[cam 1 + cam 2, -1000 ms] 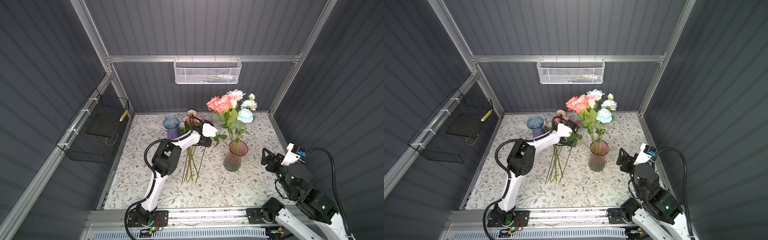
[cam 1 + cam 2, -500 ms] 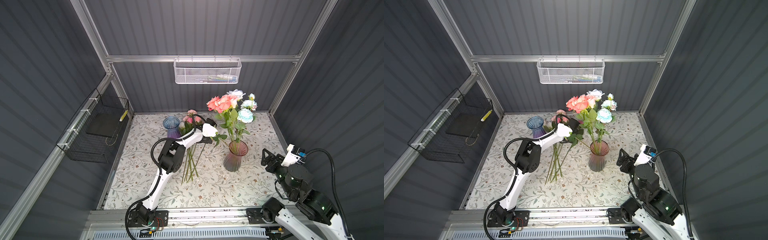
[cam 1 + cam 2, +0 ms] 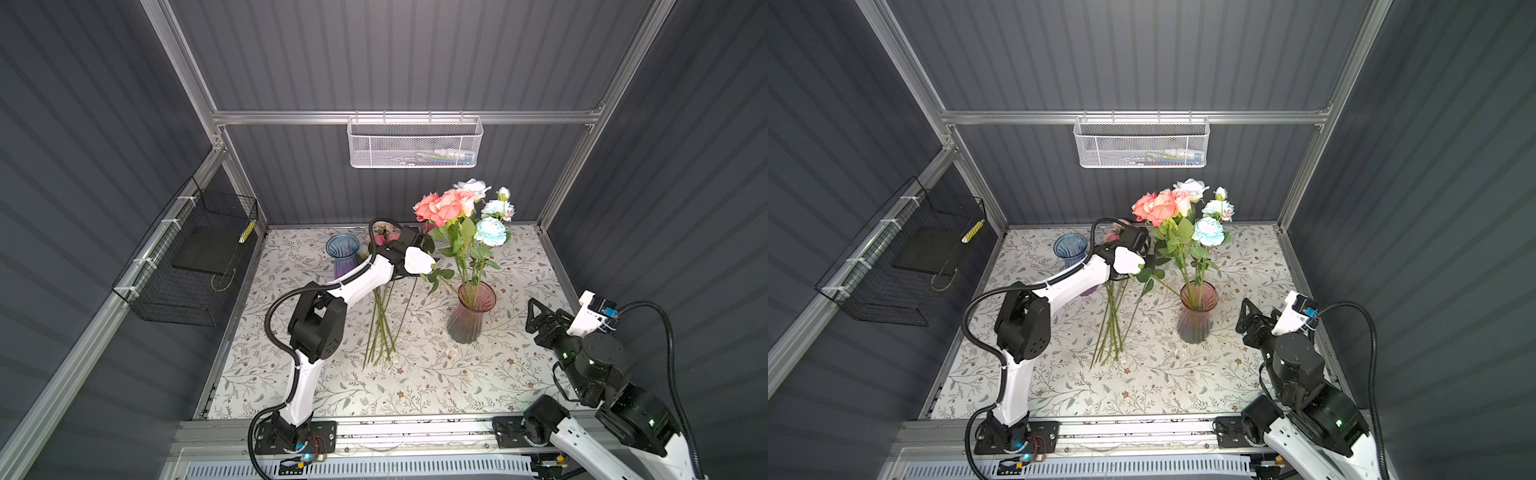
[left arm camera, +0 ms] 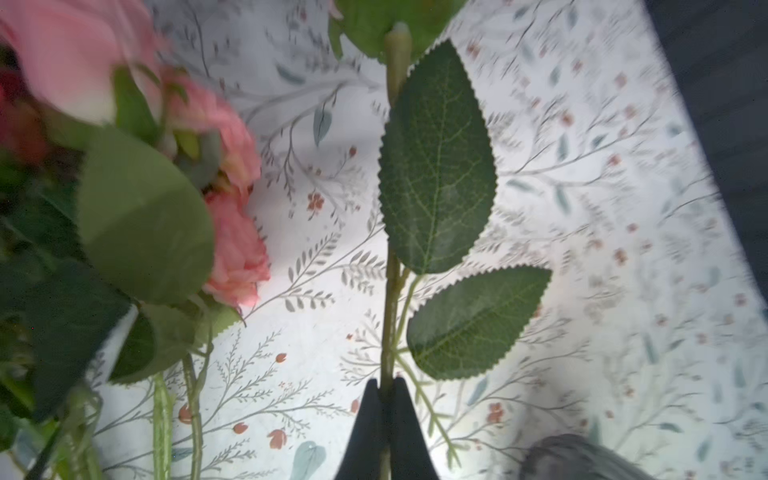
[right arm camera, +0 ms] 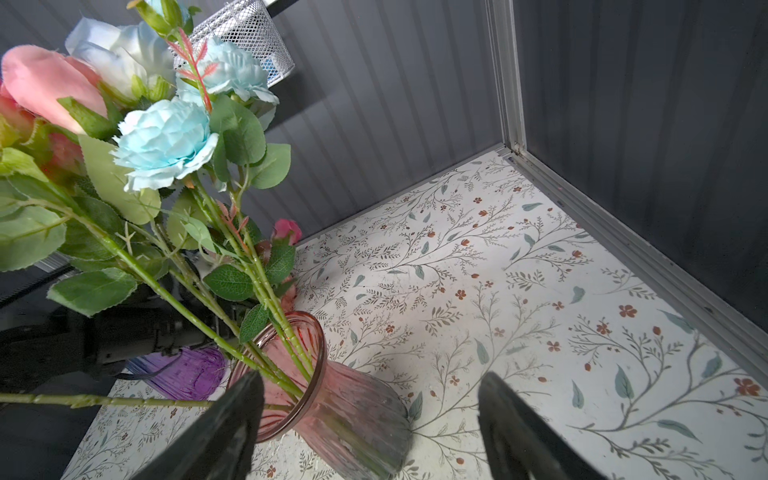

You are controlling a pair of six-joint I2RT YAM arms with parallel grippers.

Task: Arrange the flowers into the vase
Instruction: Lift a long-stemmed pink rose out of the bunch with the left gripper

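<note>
One stem (image 4: pixel 388 324) is pinched in our left gripper (image 4: pixel 386 384); our right gripper (image 5: pixel 372 382) hangs open. Next we should stand it in the pink vase (image 3: pixel 467 324).

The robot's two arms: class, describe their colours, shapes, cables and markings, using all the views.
Both arms pair smooth white links with chunky black joint housings. The left arm carries a black ribbed cable looping alongside it; the right arm has a similar cable, small green lights and a blue tag near its wrist. Both have dark, tapering jaws.
</note>
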